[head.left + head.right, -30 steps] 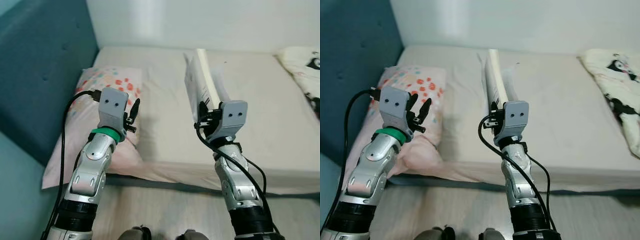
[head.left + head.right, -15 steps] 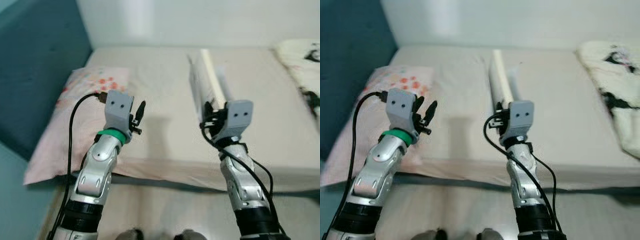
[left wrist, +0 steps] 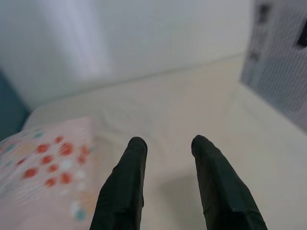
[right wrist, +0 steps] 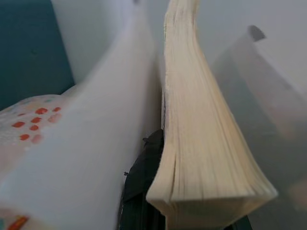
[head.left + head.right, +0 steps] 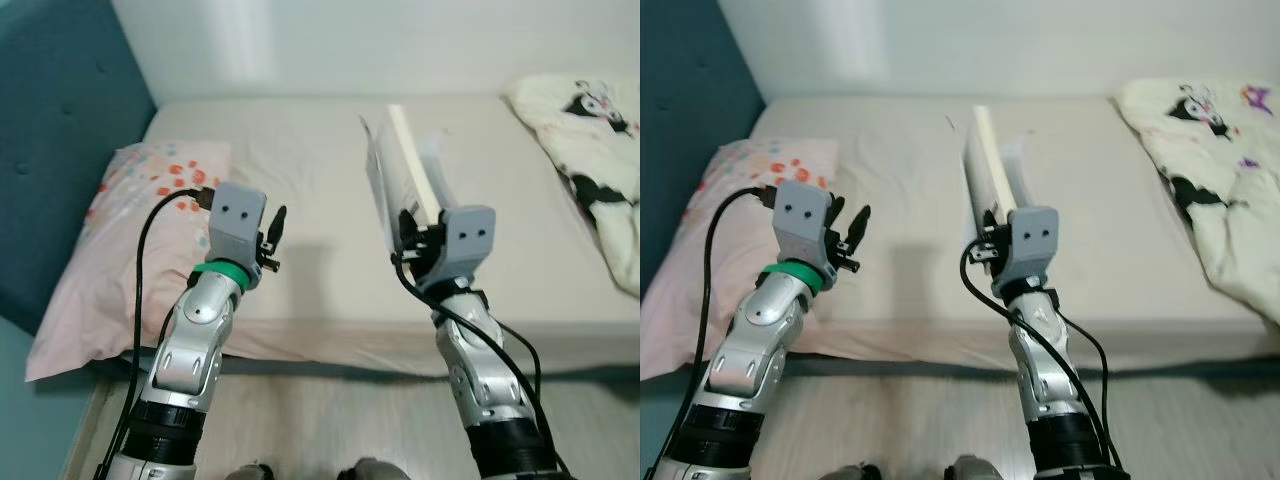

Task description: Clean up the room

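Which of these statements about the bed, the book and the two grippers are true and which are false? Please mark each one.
1. The right gripper holds a book. True.
2. The left gripper is shut on the pillow. False: its fingers are open and hold nothing, above the bed.
3. The pillow with red dots lies on the left side of the bed. True.
4. The blanket with cartoon prints covers the pillow. False: it lies at the right side, apart from the pillow.

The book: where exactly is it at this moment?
The book is held upright in the right gripper, above the middle of the bed, between the pillow on the left and the blanket on the right.
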